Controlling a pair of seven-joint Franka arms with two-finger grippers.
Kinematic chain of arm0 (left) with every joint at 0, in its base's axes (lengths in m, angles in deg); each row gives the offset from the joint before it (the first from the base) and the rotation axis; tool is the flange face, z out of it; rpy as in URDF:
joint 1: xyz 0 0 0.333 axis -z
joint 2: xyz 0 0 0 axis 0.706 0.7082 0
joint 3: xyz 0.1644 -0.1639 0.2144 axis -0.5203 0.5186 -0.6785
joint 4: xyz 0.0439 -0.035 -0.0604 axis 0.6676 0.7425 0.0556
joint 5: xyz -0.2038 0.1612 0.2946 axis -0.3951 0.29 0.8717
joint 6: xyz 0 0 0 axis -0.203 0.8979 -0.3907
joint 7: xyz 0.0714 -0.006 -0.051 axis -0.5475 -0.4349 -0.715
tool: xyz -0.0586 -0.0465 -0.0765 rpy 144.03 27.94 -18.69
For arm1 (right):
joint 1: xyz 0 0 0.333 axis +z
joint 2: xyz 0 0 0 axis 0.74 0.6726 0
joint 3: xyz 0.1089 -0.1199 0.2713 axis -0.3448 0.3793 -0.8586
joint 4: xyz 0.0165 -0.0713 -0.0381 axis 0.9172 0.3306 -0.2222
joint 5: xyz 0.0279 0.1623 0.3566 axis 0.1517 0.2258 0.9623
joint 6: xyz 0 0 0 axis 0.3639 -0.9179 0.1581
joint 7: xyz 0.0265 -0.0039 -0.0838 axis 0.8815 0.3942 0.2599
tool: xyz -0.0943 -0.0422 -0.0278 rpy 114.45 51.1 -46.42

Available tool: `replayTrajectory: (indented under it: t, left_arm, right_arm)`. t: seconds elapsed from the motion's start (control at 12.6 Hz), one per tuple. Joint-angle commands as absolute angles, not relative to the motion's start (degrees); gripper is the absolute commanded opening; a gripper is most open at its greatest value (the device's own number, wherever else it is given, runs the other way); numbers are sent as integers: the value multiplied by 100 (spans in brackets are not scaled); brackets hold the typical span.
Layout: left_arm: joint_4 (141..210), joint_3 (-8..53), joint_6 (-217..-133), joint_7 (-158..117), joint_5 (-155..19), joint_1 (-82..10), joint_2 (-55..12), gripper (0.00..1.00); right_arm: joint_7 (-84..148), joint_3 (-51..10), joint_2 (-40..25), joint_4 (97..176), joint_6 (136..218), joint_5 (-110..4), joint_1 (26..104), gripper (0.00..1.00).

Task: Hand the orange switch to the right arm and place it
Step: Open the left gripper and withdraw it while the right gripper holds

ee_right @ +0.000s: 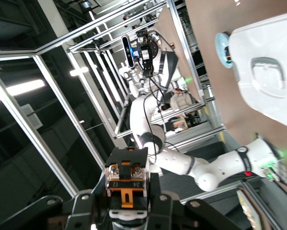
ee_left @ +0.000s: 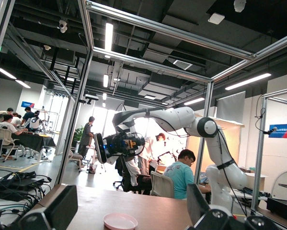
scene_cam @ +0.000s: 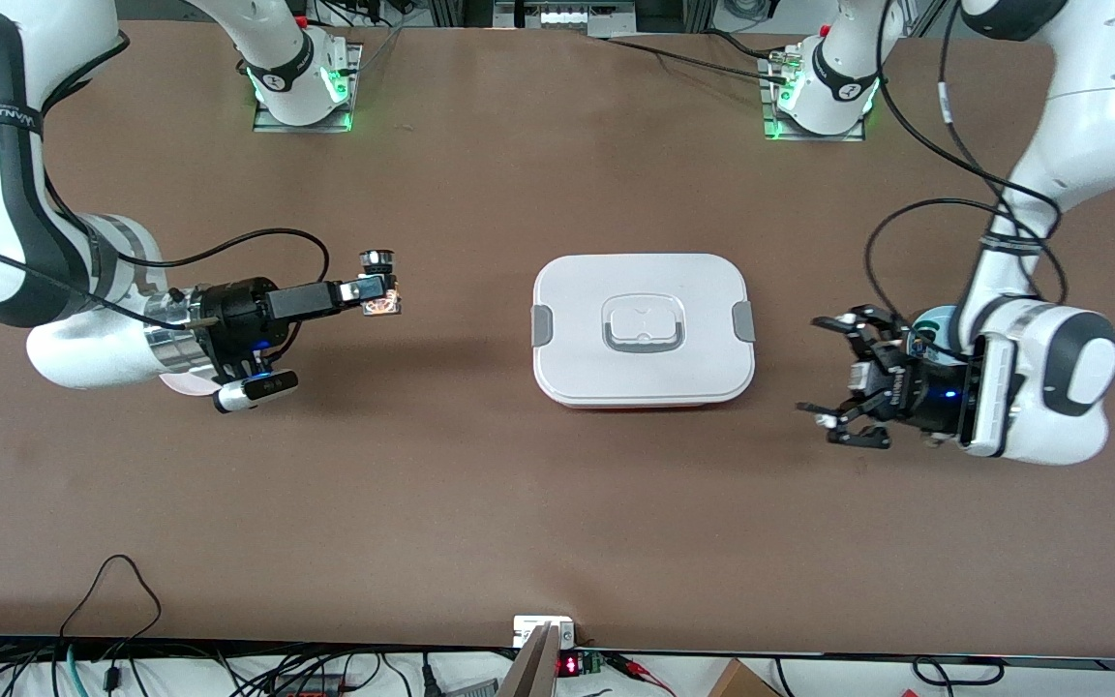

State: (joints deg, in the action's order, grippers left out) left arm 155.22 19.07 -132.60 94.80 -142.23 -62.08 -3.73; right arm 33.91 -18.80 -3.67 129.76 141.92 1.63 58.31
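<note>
Pinching the orange switch (scene_cam: 381, 295), the right end effector (scene_cam: 378, 290) hangs over the table (scene_cam: 480, 503), toward the right arm's end from the white lidded box (scene_cam: 643, 329). The left end effector (scene_cam: 833, 373), past that box, is on the move, spread and empty. A shallow pinch could let the switch tip out during lowering. No placement spot shows; a pink plate (ee_left: 120, 221) sits half hidden under the right arm.

The right arm (scene_cam: 6, 242) reaches in level from its end of the desk, wrist turned sideways, its slim right end effector (scene_cam: 381, 293) clamped tight and pointing toward the desk's middle. The left arm (scene_cam: 1051, 174) bends down at its own end, and the left end effector (scene_cam: 833, 382) lies sideways with fingers (scene_cam: 843, 324) spread wide.
</note>
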Motion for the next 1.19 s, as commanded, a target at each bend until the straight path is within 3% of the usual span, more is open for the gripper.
replayTrajectory:
  t: [0.0,0.4,0.71,0.95,1.11]
  left_arm:
    - [15478,2034,-12917,9627,-13140,-6844,-412,100]
    - [15452,1656,-12968,9645,-12328,-7530,211,100]
    - [14048,1235,-13127,9540,-10926,-7523,177,100]
    - [13318,708,-13538,9022,-9984,-7479,55,100]
    - [12983,689,-13837,8418,-9141,-7374,-252,100]
  right_arm:
    - [3558,-1910,-455,12948,14079,-505,5635,5]
    - [4365,-1901,-622,12948,14010,-2412,5363,5]
    - [4481,-1866,-746,12948,13965,-4002,5257,5]
    - [5288,-1866,-754,12956,14306,-5784,5248,5]
    - [5980,-1866,-746,13018,14588,-6858,5213,5]
